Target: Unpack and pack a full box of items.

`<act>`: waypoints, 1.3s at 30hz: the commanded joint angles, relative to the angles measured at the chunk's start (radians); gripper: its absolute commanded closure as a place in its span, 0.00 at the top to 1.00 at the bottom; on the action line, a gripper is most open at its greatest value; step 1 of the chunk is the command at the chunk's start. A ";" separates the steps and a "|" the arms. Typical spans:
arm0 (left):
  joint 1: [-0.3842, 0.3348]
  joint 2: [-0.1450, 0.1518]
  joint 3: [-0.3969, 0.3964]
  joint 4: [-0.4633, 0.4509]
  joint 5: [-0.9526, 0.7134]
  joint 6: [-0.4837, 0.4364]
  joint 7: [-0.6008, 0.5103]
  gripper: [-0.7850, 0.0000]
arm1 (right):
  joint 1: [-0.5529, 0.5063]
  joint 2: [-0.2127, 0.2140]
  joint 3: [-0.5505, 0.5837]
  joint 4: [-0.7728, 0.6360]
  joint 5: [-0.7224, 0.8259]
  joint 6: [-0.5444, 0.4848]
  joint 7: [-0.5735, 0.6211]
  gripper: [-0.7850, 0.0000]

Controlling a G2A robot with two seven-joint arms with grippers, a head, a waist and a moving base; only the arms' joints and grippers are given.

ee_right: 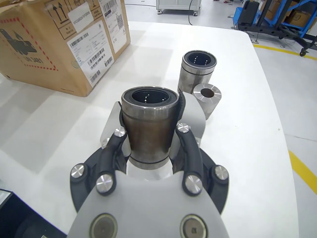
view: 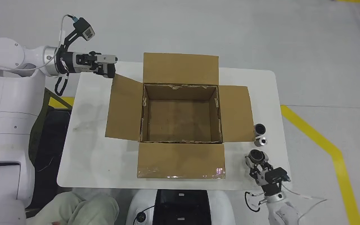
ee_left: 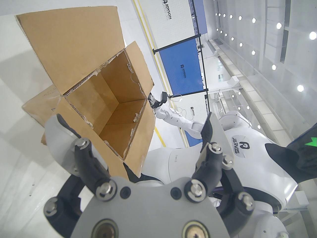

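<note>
An open cardboard box (view: 180,121) stands mid-table with all flaps spread; its inside (ee_left: 118,105) looks bare. My right gripper (view: 260,163) (ee_right: 149,107) is at the table's near right corner, shut on an upright dark metal bushing (view: 257,156) (ee_right: 149,122). Just beyond it stand a second bushing (view: 259,129) (ee_right: 197,74) and a smaller silver sleeve (view: 260,140) (ee_right: 207,97), side by side and close to the held one. My left gripper (view: 108,64) (ee_left: 135,134) hangs open and holds nothing, off the table's far left corner beside the box's left flap (view: 124,109).
The white table (view: 90,146) has bare surface left of the box and a narrow strip on the right where the metal parts stand, near the edge (ee_right: 279,115). The box wall (ee_right: 74,50) with labels rises close to the right gripper.
</note>
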 commanded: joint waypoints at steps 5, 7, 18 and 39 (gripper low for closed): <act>0.000 0.000 0.000 0.000 0.000 0.000 0.000 1.00 | 0.053 -0.005 -0.019 0.065 0.030 0.008 -0.003 0.00; 0.000 0.000 0.000 0.000 0.000 0.000 0.000 1.00 | 0.062 -0.007 -0.023 0.078 0.037 0.012 -0.015 0.00; 0.000 0.000 0.000 0.000 0.000 0.000 0.000 1.00 | 0.075 -0.008 -0.030 0.112 0.038 0.033 -0.037 0.34; 0.000 0.000 0.000 0.000 0.000 0.000 0.000 1.00 | 0.011 -0.007 -0.008 0.041 0.105 0.077 0.080 0.81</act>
